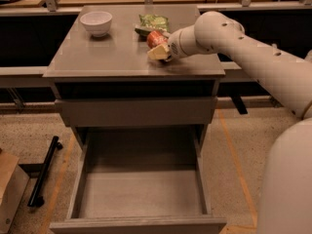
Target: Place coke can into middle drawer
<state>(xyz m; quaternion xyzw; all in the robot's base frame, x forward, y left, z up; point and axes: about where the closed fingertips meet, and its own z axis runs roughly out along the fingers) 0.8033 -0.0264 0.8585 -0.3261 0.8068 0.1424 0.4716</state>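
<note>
The coke can, red with a silver end, is at the front right of the cabinet top, just in front of the green snack bag. My gripper reaches in from the right and is closing on the can, with one cream finger in front of it and just above the top. The middle drawer stands pulled out and open below, with a bare grey floor and low side walls.
A white bowl sits at the back left of the cabinet top. A closed grey drawer front lies above the open drawer. A black bar and a brown box lie on the floor at left.
</note>
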